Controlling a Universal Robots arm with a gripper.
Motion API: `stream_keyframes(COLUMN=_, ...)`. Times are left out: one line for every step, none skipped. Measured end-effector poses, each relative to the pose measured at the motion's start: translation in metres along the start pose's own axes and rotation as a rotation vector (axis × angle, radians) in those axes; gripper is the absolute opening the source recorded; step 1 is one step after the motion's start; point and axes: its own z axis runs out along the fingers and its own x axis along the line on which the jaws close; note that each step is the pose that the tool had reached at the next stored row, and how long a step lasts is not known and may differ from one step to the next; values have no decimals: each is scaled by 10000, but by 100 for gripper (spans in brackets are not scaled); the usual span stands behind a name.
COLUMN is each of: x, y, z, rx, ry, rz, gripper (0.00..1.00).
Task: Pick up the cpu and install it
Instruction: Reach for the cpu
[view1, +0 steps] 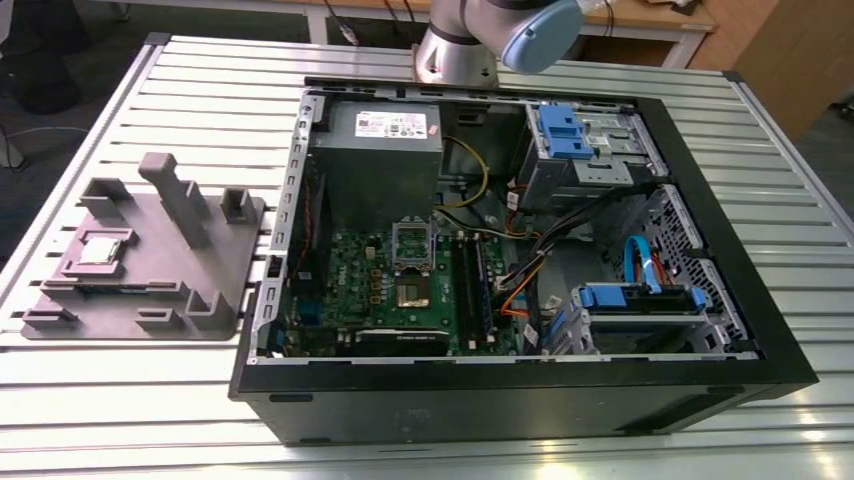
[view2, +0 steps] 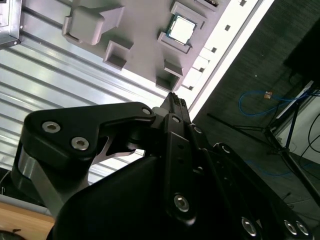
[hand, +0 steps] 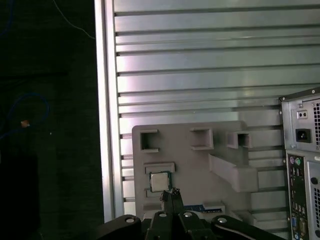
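Observation:
The cpu (view1: 104, 250) is a small silver-topped square chip lying flat in a recess of the grey holder block (view1: 160, 290) at the exterior view's left, beside the open computer case (view1: 747, 300). Both wrist views look down on the cpu (view2: 181, 27) (hand: 159, 181) from well above. My gripper (hand: 170, 192) (view2: 172, 96) hangs high over the holder with its black fingers shut together, nothing between them, tips pointing close to the chip. On the green board (view1: 360, 290) the dark cpu socket (view1: 411, 291) lies bare, its metal frame (view1: 411, 241) swung up.
A grey power-supply box (view1: 378, 140) fills the case's back. Blue drive cages (view1: 561, 130) (view1: 638, 297) and orange cables (view1: 521, 285) crowd the exterior view's right. The slatted metal table (view1: 160, 120) ends near the holder, with dark floor (hand: 50, 100) beyond. An upright fin (view1: 180, 195) rises from the holder.

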Motion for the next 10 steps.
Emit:
stream_keyframes(x=18, y=-1, z=-1, rx=0, ry=0, rz=0, gripper=11)
stream_keyframes(x=38, y=-3, z=-1, rx=0, ry=-1, rz=0, gripper=11)
stream_keyframes(x=56, y=-4, z=-1, rx=0, ry=0, rz=1, gripper=11)
stream_keyframes(x=74, y=-5, z=-2, rx=1, ry=0, rz=1, gripper=11)
stream_keyframes(x=91, y=-6, z=-3, rx=1, ry=1, rz=1, gripper=11)
stream_keyframes(x=109, y=-8, z=-2, rx=1, ry=0, rz=1, gripper=11)
stream_keyframes(x=127, y=-9, z=-2, rx=0, ry=-1, rz=0, gripper=11)
stream_keyframes(x=146, y=-11, z=-2, rx=0, ry=-2, rz=1, gripper=11)
stream_keyframes(x=164, y=-12, z=-3, rx=0, ry=-2, rz=1, gripper=11)
stream_keyframes(x=182, y=-14, z=-4, rx=0, ry=-1, rz=1, gripper=11)
